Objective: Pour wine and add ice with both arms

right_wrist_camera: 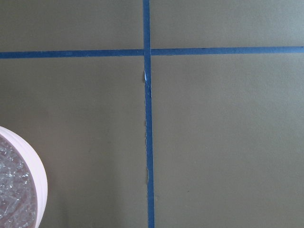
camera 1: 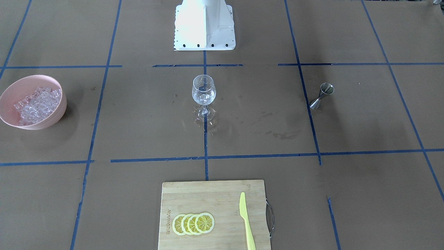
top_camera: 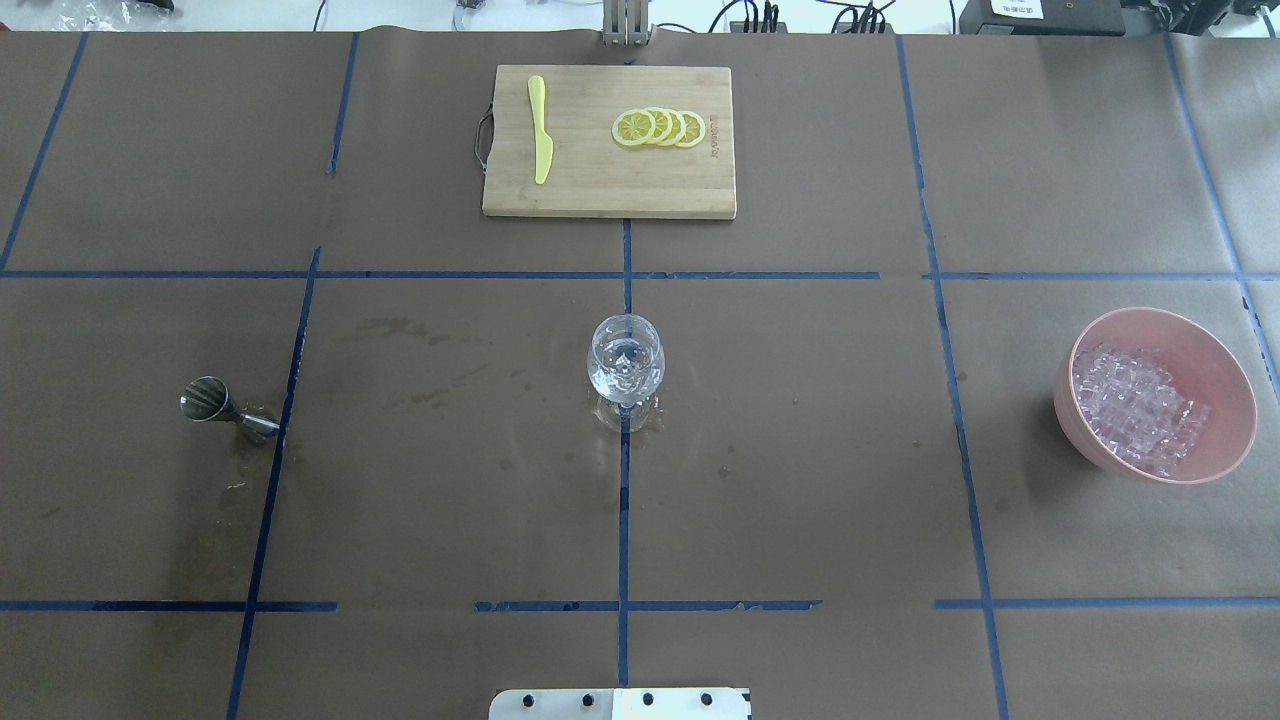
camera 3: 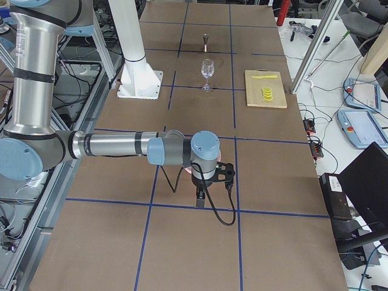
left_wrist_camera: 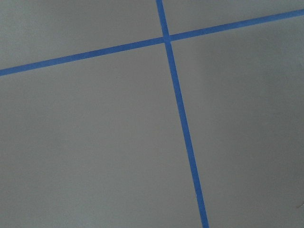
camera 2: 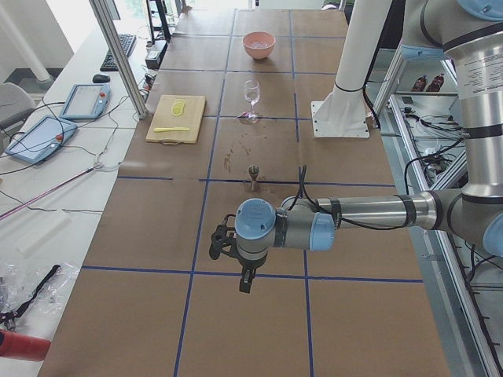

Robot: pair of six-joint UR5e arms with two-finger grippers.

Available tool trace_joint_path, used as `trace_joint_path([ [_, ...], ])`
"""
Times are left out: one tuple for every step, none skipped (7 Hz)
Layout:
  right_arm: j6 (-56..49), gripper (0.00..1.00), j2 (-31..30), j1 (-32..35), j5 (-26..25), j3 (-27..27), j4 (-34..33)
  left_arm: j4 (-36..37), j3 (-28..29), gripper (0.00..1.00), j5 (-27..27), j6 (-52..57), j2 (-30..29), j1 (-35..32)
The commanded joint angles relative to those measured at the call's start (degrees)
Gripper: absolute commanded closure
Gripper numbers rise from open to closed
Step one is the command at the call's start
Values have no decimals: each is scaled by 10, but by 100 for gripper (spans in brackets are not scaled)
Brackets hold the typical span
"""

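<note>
A clear stemmed wine glass stands at the table's centre, also seen from overhead, with a little clear content in its bowl; I cannot tell liquid from ice. A steel jigger stands to its left. The ice heaps in a pink bowl at the right. My left gripper hangs over bare table, far from the jigger. My right gripper hangs beside the bowl, whose rim shows in the right wrist view. I cannot tell whether either gripper is open or shut.
A wooden cutting board at the far side carries lemon slices and a yellow knife. Wet marks surround the glass foot. The white robot base is at the near edge. Blue tape lines cross the brown table.
</note>
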Motion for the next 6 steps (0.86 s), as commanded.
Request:
trace_joint_path([
  [-6, 0, -1, -1, 3, 0, 1, -1, 0, 0, 0, -50, 0, 1],
  [-6, 0, -1, 0, 3, 0, 1, -4, 0, 0, 1, -59, 0, 2],
  [-6, 0, -1, -1, 3, 0, 1, -3, 1, 0, 2, -57, -5, 3],
  [-6, 0, -1, -1, 3, -1, 1, -6, 0, 0, 0, -55, -7, 3],
  [-6, 0, -1, -1, 3, -1, 1, -8, -2, 0, 0, -55, -13, 3],
  [-7, 0, -1, -1, 3, -1, 1, -7, -2, 0, 1, -55, -16, 3],
])
